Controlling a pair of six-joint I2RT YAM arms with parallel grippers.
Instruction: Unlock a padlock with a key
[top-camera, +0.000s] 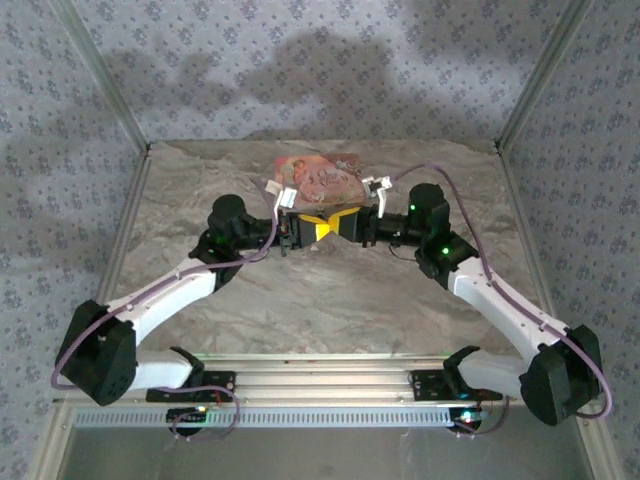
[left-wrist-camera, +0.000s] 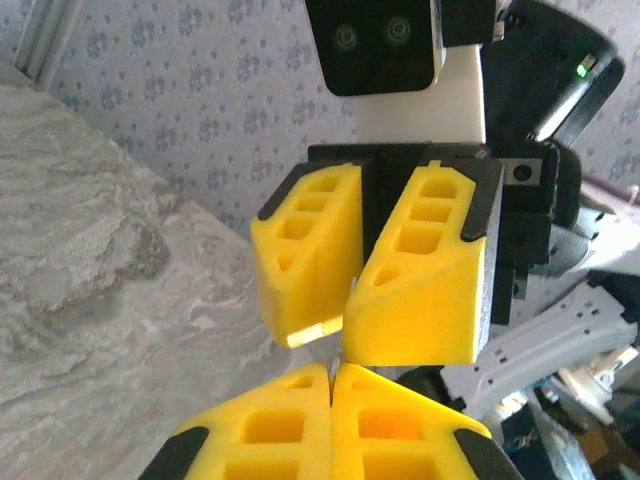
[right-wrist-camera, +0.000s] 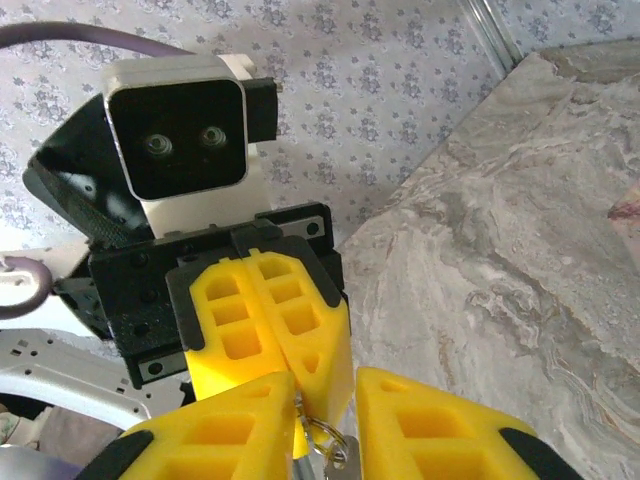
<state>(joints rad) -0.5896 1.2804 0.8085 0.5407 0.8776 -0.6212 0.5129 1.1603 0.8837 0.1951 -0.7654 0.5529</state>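
The padlock I cannot pick out for certain. What I see is a small metal ring (right-wrist-camera: 322, 436) and a grey metal piece (right-wrist-camera: 342, 460) beneath it, hanging in the gap between my right gripper's (left-wrist-camera: 348, 300) pads. Those jaws stand apart, and nothing looks clamped between them. Just beyond, tip to tip with it, the left gripper (left-wrist-camera: 330, 368) has its yellow pads pressed flat together. The ring sits right at its tips, but I cannot tell whether anything is pinched inside. No teal or brass shows, so the lock body is hidden or too small to read. Both grippers meet above the middle of the marble table (top-camera: 330, 300), with the pink box (top-camera: 322, 177) lying behind them near the far edge. I judge this to be the stage of sorting out who holds what, before the key goes in. Next I would want one gripper firm on the lock body and the other on the key. Then comes lining the key up with the keyway, pushing in gently and turning.
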